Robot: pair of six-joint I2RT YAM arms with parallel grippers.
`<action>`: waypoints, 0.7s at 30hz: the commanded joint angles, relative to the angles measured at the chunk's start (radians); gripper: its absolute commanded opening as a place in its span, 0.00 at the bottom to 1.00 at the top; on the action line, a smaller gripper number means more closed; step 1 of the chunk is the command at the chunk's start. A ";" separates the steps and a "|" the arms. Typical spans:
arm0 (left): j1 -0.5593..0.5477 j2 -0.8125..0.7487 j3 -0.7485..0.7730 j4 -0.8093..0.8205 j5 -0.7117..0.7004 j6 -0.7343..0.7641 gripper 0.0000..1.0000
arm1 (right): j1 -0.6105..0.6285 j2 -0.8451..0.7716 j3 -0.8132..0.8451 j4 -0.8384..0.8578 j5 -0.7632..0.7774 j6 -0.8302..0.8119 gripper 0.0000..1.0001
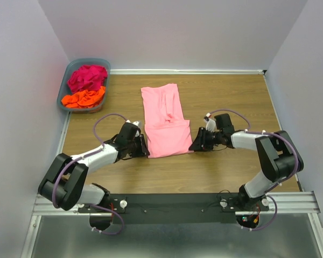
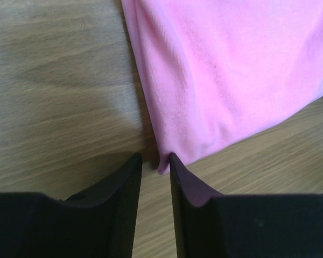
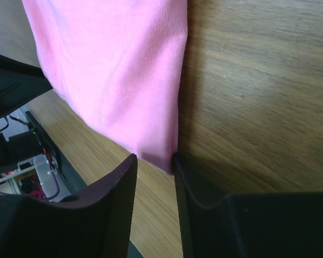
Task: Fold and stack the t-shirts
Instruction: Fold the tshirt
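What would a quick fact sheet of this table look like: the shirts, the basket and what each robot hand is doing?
pink shirt: lies flat, folded into a long strip, in the middle of the table
left hand: open, fingertips at the shirt's near left corner
right hand: open, fingertips at the near right corner
basket: far left corner of the table
in basket: magenta shirt behind, orange shirt in front, both crumpled
folded stack: none yet
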 commanded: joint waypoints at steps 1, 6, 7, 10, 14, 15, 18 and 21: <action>-0.011 0.035 -0.025 0.023 -0.010 -0.012 0.31 | 0.003 0.053 -0.039 0.025 0.010 -0.005 0.41; -0.012 0.055 -0.035 0.008 -0.025 -0.035 0.00 | 0.005 0.029 -0.068 0.017 0.063 0.008 0.15; -0.012 0.053 -0.037 -0.003 -0.035 -0.040 0.00 | 0.003 0.018 -0.076 0.006 0.078 0.012 0.11; -0.012 0.029 -0.023 -0.047 -0.052 -0.057 0.00 | 0.003 -0.028 -0.100 -0.050 0.148 0.023 0.01; -0.012 -0.022 -0.022 -0.086 -0.043 -0.080 0.00 | 0.002 -0.088 -0.125 -0.109 0.259 0.038 0.01; -0.012 -0.026 -0.020 -0.090 -0.043 -0.083 0.00 | 0.002 -0.094 -0.126 -0.113 0.265 0.040 0.01; -0.012 -0.031 -0.011 -0.104 -0.049 -0.085 0.00 | 0.002 -0.103 -0.117 -0.121 0.273 0.045 0.01; -0.012 -0.013 0.008 -0.121 -0.057 -0.080 0.00 | 0.002 -0.112 -0.091 -0.126 0.264 0.045 0.14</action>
